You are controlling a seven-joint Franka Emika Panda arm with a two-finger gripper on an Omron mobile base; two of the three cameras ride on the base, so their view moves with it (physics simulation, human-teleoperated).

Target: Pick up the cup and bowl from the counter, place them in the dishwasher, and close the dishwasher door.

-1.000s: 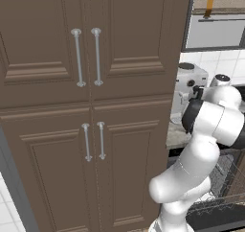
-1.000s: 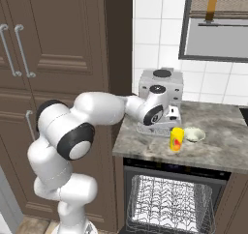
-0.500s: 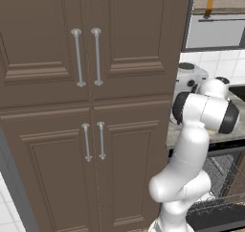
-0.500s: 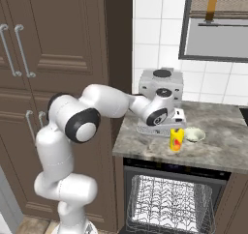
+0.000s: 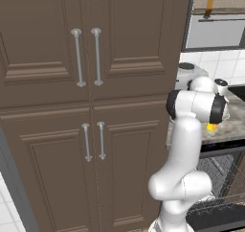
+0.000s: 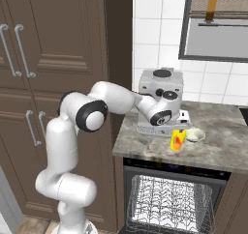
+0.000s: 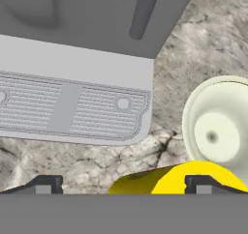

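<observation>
The small yellow cup (image 6: 177,140) stands on the mottled stone counter (image 6: 220,148) just in front of the coffee machine, with the pale bowl (image 6: 195,134) close to its right. My gripper (image 6: 181,124) hangs open right above the cup. In the hand view the cup (image 7: 164,182) lies low between the two fingertips (image 7: 44,184), nearer the right one, and the bowl (image 7: 217,127) sits beyond it. A sliver of the cup (image 5: 212,127) peeks out past my arm. Below the counter the dishwasher (image 6: 169,204) stands open with its wire rack showing. The dishwasher door (image 5: 225,217) is folded down under the rack.
A silver-grey coffee machine (image 6: 161,100) stands at the counter's back left, and its ridged drip tray (image 7: 72,107) is near my fingers. Tall brown cabinets (image 5: 86,106) with bar handles fill the left. A framed window (image 6: 218,30) is on the tiled wall.
My arm has reached further over the counter, its elbow lifting, and the hand has moved closer above the cup. The jaws have stayed open; the cup now leans toward the bowl, which has not moved.
</observation>
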